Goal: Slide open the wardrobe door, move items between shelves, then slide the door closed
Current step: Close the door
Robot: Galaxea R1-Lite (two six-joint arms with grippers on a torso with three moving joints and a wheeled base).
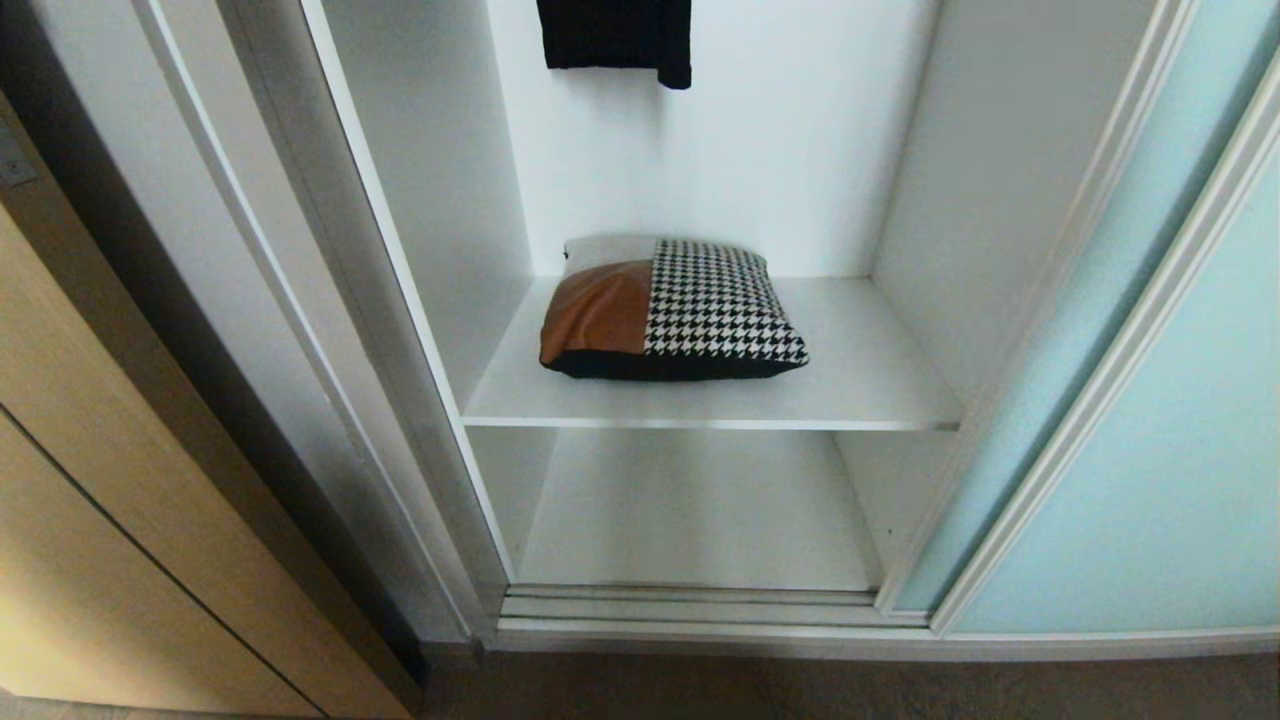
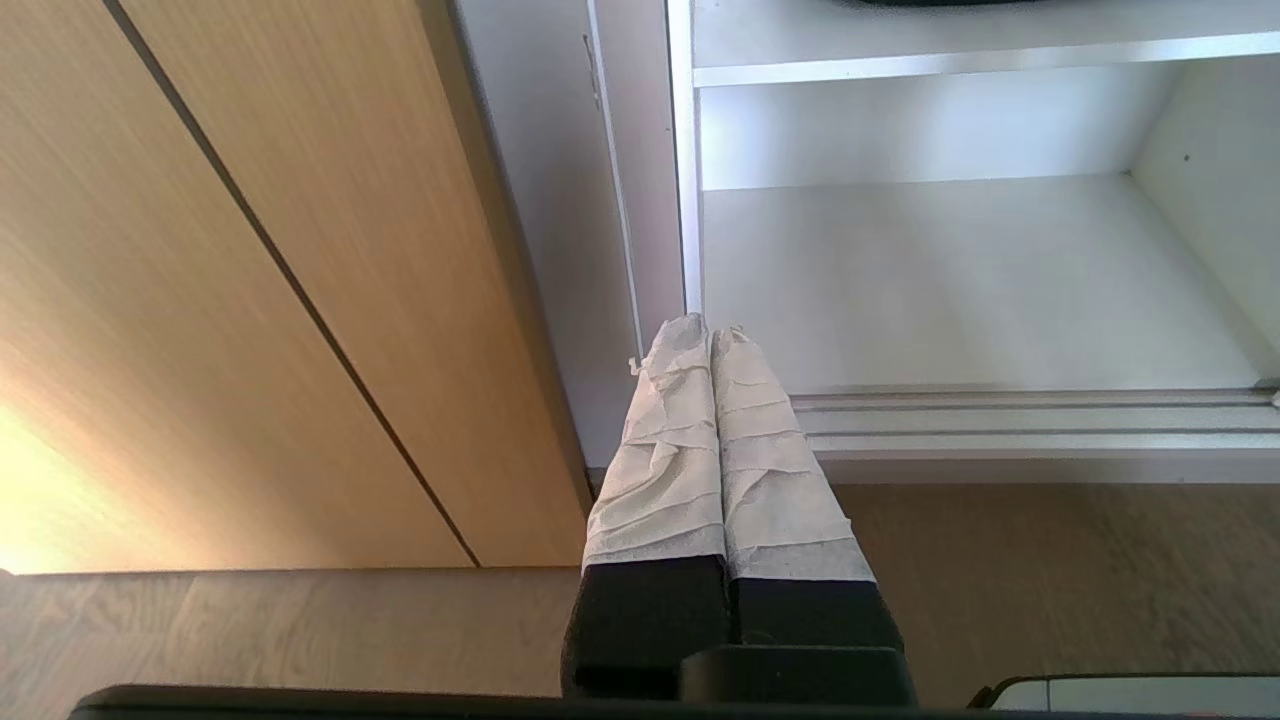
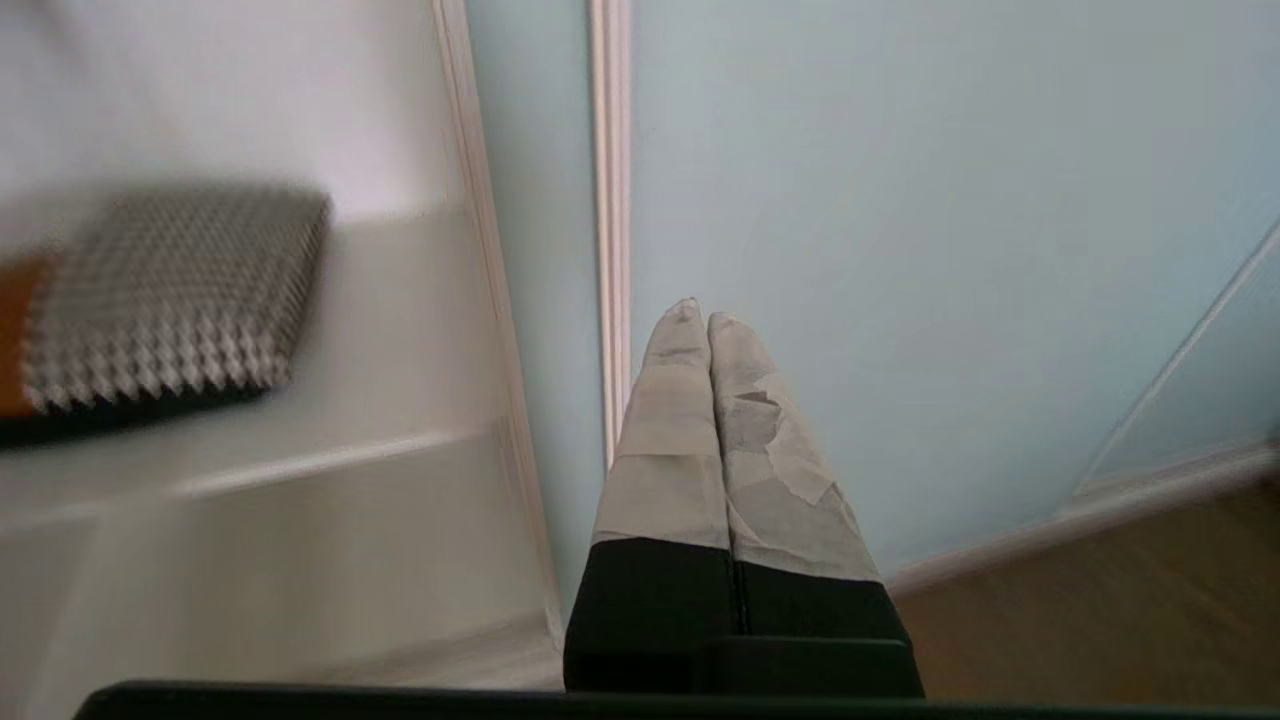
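The sliding wardrobe door (image 1: 1180,470) stood open at frame right, the cushion (image 1: 672,310) mid-frame on the upper shelf (image 1: 880,385). Both pincers were clenched, empty; the right pincer (image 3: 697,318) should spread wide before grasping it.

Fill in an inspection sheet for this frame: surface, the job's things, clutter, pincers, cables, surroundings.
Surface: upper white shelf carries the cushion; lower shelf bare.
Job's things: houndstooth-and-tan cushion lies flat, toward the shelf's left half; frosted aqua sliding door stands to the right, the opening uncovered.
Clutter: black garment hangs above the cushion, not touching it.
Pincers: left pincer shut and empty, low by the wardrobe's bottom track; right pincer shut and empty, in front of the aqua door; contact cannot be told.
Cables: nothing seen.
Surroundings: light wooden door on the left; wood floor below.
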